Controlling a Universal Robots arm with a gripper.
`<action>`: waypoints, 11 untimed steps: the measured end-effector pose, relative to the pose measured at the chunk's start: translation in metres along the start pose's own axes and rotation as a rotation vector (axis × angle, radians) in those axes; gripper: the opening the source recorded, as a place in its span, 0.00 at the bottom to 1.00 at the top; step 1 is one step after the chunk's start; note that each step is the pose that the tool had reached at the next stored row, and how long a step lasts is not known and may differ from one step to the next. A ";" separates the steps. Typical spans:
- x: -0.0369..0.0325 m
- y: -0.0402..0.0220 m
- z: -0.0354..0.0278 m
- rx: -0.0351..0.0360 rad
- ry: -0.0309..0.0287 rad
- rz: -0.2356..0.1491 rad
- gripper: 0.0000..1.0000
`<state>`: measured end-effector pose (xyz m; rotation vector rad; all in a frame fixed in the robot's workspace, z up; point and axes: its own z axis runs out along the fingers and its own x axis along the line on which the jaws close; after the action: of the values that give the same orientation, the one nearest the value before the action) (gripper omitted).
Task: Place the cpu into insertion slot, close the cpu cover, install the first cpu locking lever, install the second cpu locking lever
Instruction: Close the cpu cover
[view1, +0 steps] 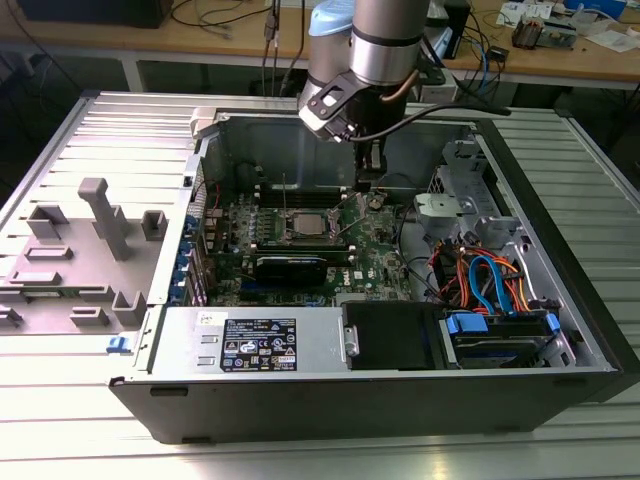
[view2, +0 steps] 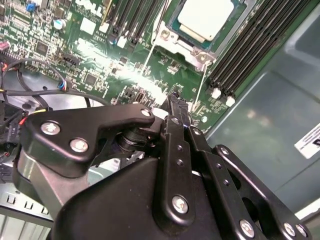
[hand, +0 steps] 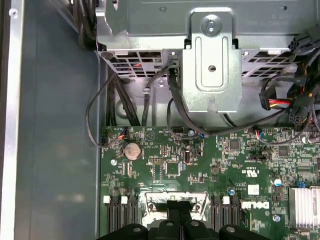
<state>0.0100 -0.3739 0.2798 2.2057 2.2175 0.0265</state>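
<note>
cpu (view2: 206, 17) cut off at edge, insertion slot (hand: 154, 201) (partly) behind claw (hand: 176, 205)

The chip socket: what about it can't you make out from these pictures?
- cpu: cut off by the second wrist view's edge.
- insertion slot: first wrist view, partly behind the gripper.
- cpu cover: exterior view, too small to tell if latched.

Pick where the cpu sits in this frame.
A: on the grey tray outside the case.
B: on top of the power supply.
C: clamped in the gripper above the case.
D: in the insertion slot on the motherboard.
D: in the second wrist view the cpu lies flat in the insertion slot, its silver top facing up.
</note>
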 end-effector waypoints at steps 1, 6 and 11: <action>0.0000 0.0021 0.0013 0.0000 0.0000 0.000 0.11; -0.0001 0.0145 0.0084 0.0000 0.0000 -0.002 0.11; -0.0002 0.0259 0.0165 0.0006 0.0001 -0.002 0.11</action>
<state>0.0363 -0.3739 0.2638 2.2037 2.2201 0.0259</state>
